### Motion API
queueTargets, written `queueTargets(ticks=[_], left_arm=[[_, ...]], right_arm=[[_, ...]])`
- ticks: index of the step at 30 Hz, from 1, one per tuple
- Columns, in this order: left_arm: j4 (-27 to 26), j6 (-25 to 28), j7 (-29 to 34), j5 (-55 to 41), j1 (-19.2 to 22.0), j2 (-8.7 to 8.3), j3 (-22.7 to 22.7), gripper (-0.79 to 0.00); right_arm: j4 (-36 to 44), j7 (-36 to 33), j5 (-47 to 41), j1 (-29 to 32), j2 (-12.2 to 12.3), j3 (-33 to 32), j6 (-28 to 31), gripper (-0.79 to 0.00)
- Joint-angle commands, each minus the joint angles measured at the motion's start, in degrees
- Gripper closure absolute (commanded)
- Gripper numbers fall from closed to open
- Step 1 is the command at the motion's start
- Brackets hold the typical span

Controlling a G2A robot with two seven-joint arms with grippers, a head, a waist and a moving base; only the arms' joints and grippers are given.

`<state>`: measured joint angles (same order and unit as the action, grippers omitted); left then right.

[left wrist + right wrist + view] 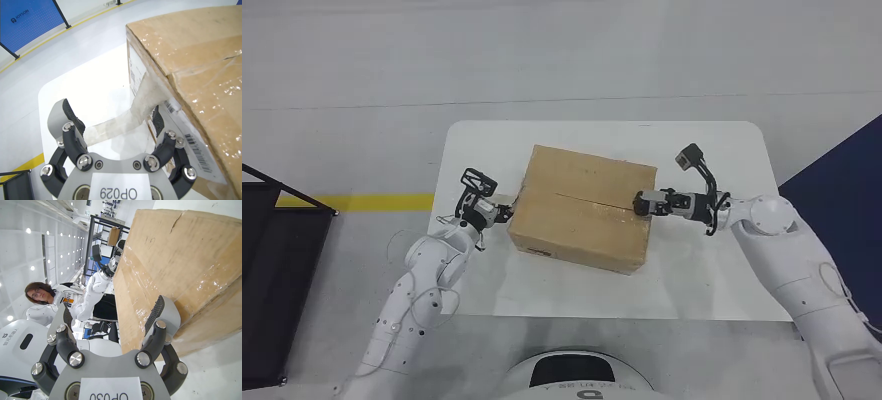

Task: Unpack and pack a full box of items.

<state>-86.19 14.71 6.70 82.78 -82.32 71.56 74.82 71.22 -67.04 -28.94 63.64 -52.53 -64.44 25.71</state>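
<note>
A closed brown cardboard box (582, 208) stands in the middle of the white table (712, 290), its top flaps taped over along the seam. My left gripper (504, 212) sits at the box's left side wall, open, one finger (157, 119) close against the labelled wall of the box (189, 56) and a strip of peeled tape (121, 126) lying between its fingers. My right gripper (640, 203) hovers at the box's right top edge, open, with one finger (160, 311) next to the taped corner of the box (170, 266).
The table (85, 79) has bare room in front of the box and on both sides. A black rack (272, 260) stands on the floor left of the table, beside a yellow floor line (362, 202). A blue panel (28, 20) stands farther off.
</note>
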Motion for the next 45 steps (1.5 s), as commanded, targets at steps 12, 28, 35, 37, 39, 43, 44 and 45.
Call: queueTargets(ticks=[12,28,35,37,39,43,44,45], left_arm=[[-1.3,-3.74,-4.21,-6.31,-0.42,0.23,2.12,-0.785],[-7.63,-4.68,-5.61,-4.99,-1.43,0.02,2.88,-0.785],[-11.04,-3.99,-0.54,-0.02,2.42,0.34,-1.42,-0.785],[-12.04,-4.42,0.76,2.51,3.85,0.55,-3.45,-0.785],[-13.48,-4.98,1.48,2.92,4.58,0.88,-5.58,-0.785],[-16.79,-4.92,2.75,1.95,4.92,1.41,-8.91,-0.785],[-17.47,-4.26,2.97,0.98,4.72,1.49,-9.52,-0.785],[-18.03,-3.57,3.29,0.03,4.51,1.54,-9.92,-0.785]], right_arm=[[0.66,-1.09,1.29,-0.01,-0.22,-0.05,0.02,-0.785],[0.66,-1.09,1.29,-0.01,-0.22,-0.05,0.02,-0.785],[0.66,-1.09,1.29,-0.01,-0.22,-0.05,0.02,-0.785],[0.66,-1.09,1.29,-0.01,-0.22,-0.05,0.02,-0.785],[0.66,-1.09,1.29,-0.01,-0.22,-0.05,0.02,-0.785],[0.66,-1.09,1.29,-0.01,-0.22,-0.05,0.02,-0.785],[0.66,-1.09,1.29,-0.01,-0.22,-0.05,0.02,-0.785],[0.66,-1.09,1.29,-0.01,-0.22,-0.05,0.02,-0.785]])
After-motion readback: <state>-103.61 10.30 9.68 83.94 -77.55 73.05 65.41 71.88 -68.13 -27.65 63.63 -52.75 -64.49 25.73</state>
